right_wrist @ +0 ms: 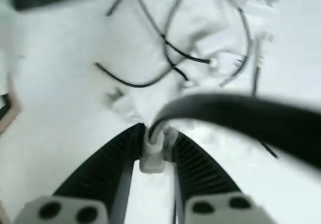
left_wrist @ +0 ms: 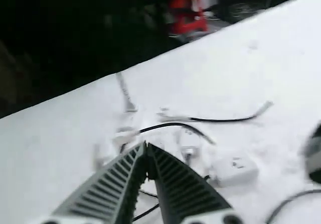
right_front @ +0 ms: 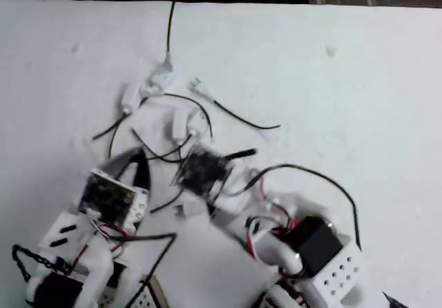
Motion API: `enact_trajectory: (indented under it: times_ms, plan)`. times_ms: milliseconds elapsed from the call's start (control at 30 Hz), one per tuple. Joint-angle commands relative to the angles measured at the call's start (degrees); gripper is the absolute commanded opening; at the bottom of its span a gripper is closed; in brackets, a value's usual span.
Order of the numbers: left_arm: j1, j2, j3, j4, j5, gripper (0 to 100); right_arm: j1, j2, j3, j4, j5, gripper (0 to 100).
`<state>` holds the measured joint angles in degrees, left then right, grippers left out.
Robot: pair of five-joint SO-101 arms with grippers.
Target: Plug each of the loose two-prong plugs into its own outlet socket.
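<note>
**Operator:** Where do my grippers stand?

**Spotter:** Your right gripper point(right_wrist: 154, 133) is pinching a white plug point(right_wrist: 152, 156) between its fingers, low over the white table point(right_front: 345, 101). The plug's black cable point(right_wrist: 235, 111) arches up from it. Your left gripper point(left_wrist: 147, 149) has its fingers pressed together on nothing.

**Operator:** And the loose pieces?

**Spotter:** A tangle point(right_front: 181, 123) of white plugs and black cords lies on the table just beyond both your grippers. Near your left gripper lies a white block point(left_wrist: 233, 170), probably a socket judging by its two slots, though it's blurred.
</note>
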<state>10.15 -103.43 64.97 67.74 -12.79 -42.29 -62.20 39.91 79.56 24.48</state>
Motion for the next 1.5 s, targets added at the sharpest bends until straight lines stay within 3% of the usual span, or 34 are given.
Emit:
enact_trajectory:
  times_ms: [0, 200, 367, 533, 733, 1100, 1467]
  plan:
    - [-5.05, -0.04, -1.67, -1.49, -0.26, 3, 7.34, 0.13, -0.35, -1.27, -0.18, 1.8]
    - [-5.49, 6.37, -0.79, -4.22, -3.87, 2, 16.13, 0.13, 4.92, -5.85, -0.35, 1.8]
    - [-5.58, 27.38, -5.8, -10.64, -3.87, 2, 20.79, 0.13, 12.13, -13.49, -0.35, 1.8]
    - [-5.32, 51.38, -18.55, -12.4, -4.13, 3, 23.34, 0.13, 14.59, -17.71, -0.35, 1.8]
    - [-5.23, 74.95, -32.18, -12.13, -3.87, 26, 26.42, 0.13, 16.44, -20.88, -0.26, 1.8]
    - [-5.23, 108.62, -51.96, -12.57, -3.87, 26, 26.24, 0.22, 17.05, -20.7, 0.26, 1.8]
    - [-5.23, 125.85, -64.88, -12.57, 1.85, 26, 19.47, 0.22, 19.16, -20.53, -0.09, 1.8]
